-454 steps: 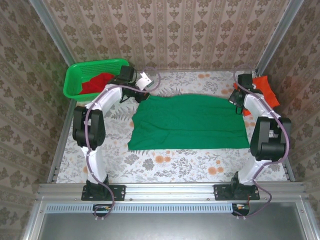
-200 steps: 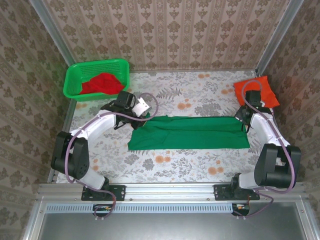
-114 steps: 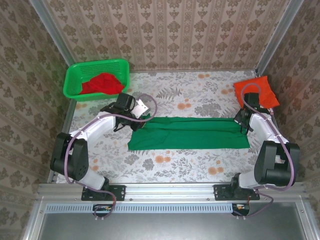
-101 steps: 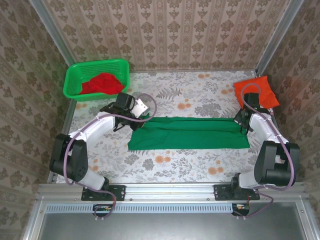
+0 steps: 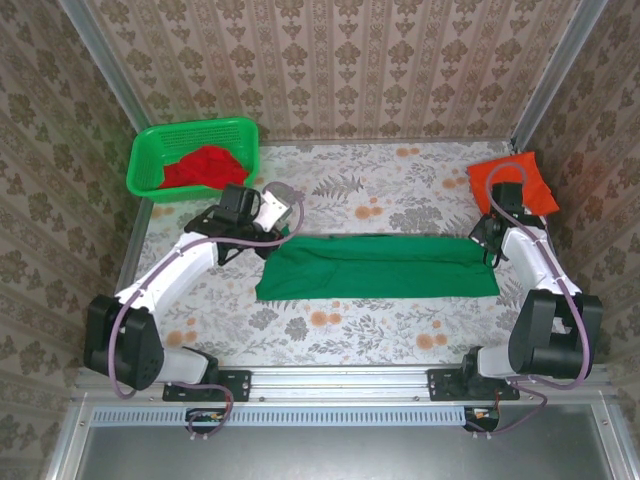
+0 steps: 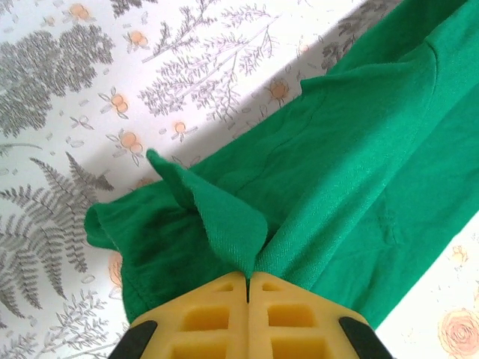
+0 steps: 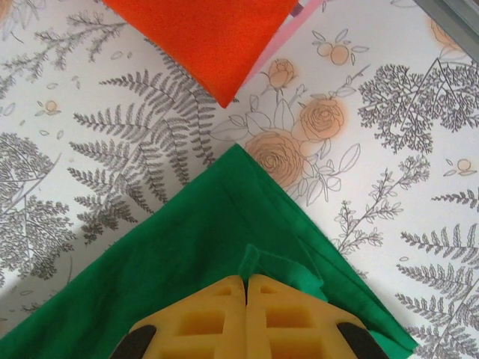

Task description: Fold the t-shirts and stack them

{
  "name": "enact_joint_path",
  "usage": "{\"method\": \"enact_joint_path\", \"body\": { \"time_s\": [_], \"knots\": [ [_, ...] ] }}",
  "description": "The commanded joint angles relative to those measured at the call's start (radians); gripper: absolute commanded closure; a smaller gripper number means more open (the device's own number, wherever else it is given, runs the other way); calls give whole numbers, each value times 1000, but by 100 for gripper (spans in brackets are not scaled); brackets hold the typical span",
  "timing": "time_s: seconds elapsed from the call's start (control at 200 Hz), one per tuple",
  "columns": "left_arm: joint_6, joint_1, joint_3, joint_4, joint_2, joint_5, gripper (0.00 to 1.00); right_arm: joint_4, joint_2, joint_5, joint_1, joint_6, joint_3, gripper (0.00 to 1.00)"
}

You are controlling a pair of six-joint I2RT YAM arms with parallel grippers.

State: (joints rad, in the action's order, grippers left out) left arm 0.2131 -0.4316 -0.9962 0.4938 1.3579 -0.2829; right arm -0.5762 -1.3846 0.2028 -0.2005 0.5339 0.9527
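Dark green cloth forms the main workpiece: the dark green t-shirt (image 5: 378, 266) lies on the tabletop (image 5: 350, 330) as a long folded band. It runs left to right across the middle, roughly parallel to the near edge.

Left gripper (image 6: 247, 278): the yellow jaws are pressed together with no gap, clamped on a pinch of the dark green t-shirt at the band's far left corner. In the left wrist view a small peak of cloth rises from the jaw line. The rest of the cloth spreads away from it in loose creases.

Right gripper (image 7: 246, 280): the jaws are likewise together, clamped on the dark green t-shirt at the band's far right corner. A small tuck of cloth stands up at the jaw line, and the corner beyond it lies flat on the tabletop.

The orange-red t-shirt (image 5: 515, 183) lies folded flat in the far right corner of the tabletop. It is near the green corner but apart from it, with bare tabletop between.

The red t-shirt (image 5: 200, 165) lies bunched inside the green basket (image 5: 150, 150) at the far left corner of the tabletop.
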Motion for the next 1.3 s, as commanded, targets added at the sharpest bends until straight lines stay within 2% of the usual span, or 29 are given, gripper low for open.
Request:
{"method": "enact_joint_path", "body": {
  "time_s": [0.0, 0.42, 0.67, 0.69, 0.725, 0.785, 0.85, 0.925, 1.02, 1.11, 1.225, 1.295],
  "knots": [
    [-46, -14, 46, 25, -8, 8, 100, -18, -1, 20, -8, 1, -28, 100],
    [-61, -16, 98, -2, 92, 22, 100, -18, -23, 16, -9, 21, -114, 100],
    [-73, -17, 131, 8, 93, 27, 99, -12, -64, 7, -9, 23, -124, 100],
    [-76, -16, 131, 9, 91, 32, 97, -11, -64, 3, -9, 23, -124, 98],
    [-83, -16, 132, 9, 86, 41, 92, -9, -55, 1, -8, 23, -126, 89],
    [-100, -16, 133, 1, 74, 58, 61, 8, -22, -11, -9, 9, -134, 69],
    [-114, -16, 129, -5, 55, 63, 44, 33, 37, -28, -9, -12, -146, 46],
    [-140, -16, 112, -6, 34, 69, 26, 36, 84, -51, -6, -44, -150, 34],
    [-208, -17, 91, -41, 0, 77, 11, 82, 123, -94, 16, -92, -151, 28],
    [-293, -16, 61, -94, 8, 101, 1, 114, 135, -156, 55, -120, -149, 27],
    [-387, -17, 7, -130, 74, 145, 0, 144, 113, -197, 144, -117, -138, 27],
    [-419, -59, -21, -143, 119, 154, 1, 169, 84, -227, 207, -105, -130, 27]
  ]
}}
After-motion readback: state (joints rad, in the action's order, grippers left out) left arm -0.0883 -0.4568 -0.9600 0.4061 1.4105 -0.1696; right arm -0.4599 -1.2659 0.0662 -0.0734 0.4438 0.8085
